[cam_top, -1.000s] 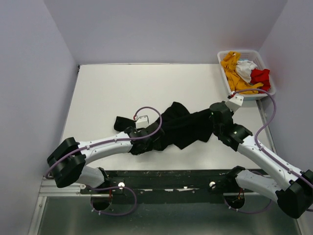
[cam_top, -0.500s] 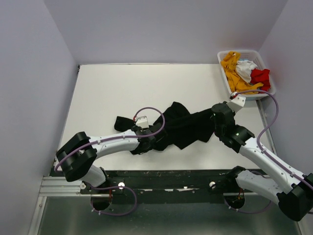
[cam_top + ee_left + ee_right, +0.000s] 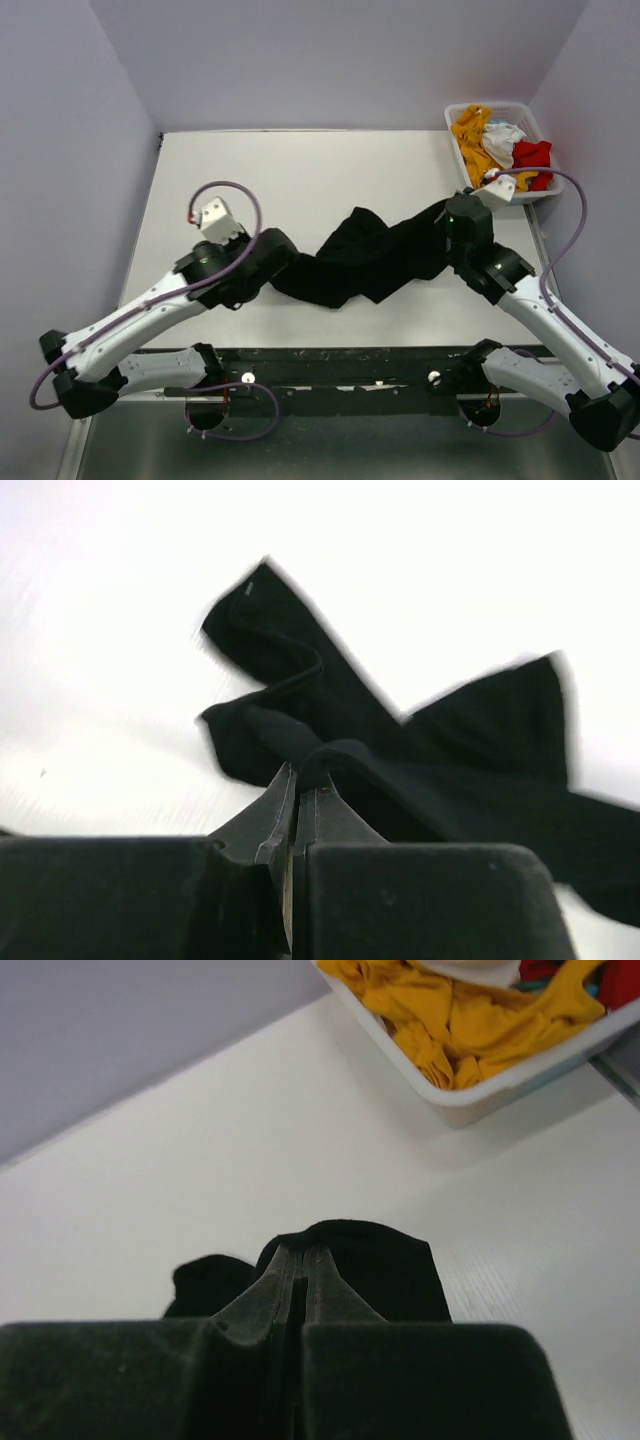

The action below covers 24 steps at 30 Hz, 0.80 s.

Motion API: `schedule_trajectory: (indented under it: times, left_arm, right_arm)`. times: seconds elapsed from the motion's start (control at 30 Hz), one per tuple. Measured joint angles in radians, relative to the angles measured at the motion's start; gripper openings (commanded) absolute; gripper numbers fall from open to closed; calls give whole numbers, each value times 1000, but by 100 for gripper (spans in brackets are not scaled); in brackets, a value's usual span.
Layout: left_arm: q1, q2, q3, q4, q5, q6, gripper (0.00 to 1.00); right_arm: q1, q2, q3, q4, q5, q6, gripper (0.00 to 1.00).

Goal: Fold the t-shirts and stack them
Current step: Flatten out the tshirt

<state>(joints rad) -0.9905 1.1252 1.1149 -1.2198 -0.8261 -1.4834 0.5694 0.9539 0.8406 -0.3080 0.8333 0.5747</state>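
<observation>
Overhead and wrist views of two arms working a black t-shirt (image 3: 370,262) over a white desk (image 3: 300,170). The shirt runs as a long, rumpled band between the two hands, from left of the desk's centre up toward its right side, broadest and most creased at its middle. The left hand (image 3: 300,780) is pinched tight on a bunched fold at the shirt's left end. In the left wrist view its fingers (image 3: 268,825) meet with cloth humped between the tips, and a sleeve and the body spread out beyond them, blurred. The right hand (image 3: 303,1255) is likewise closed, gripping the shirt's right end. In the right wrist view dark cloth bulges around and just past the tips. From above, both hands are largely hidden under their own wrists. A white basket (image 3: 548,150) sits at the far right corner of the desk, near the right hand but apart from it. It holds an orange-yellow t-shirt (image 3: 475,140), a white t-shirt (image 3: 503,140) and a red t-shirt (image 3: 532,158), all crumpled together and unfolded.
</observation>
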Motion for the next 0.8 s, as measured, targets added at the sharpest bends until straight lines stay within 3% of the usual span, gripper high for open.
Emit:
schedule_trajectory:
  times: [0.17,0.23,0.43,0.63,0.8]
  left_arm:
    - [0,-213,195,-23,-166,117,0]
    - [0,-304,211,53,-209,238,0]
    - [0,-536,185,480,-246,748,0]
    - [57,-411,255,815,-283,1142,0]
    - [428,-161,444,794,-91,1182,0]
  right_arm:
    - [0,-4,205,17,-4,-75,1]
    - [0,-17,274,39,-18,-115,1]
    - [0,-34,479,82,-106,-232,1]
    - [0,115,704,136,-117,-356,1]
    - [-20,346,840,207,-77,-462,1]
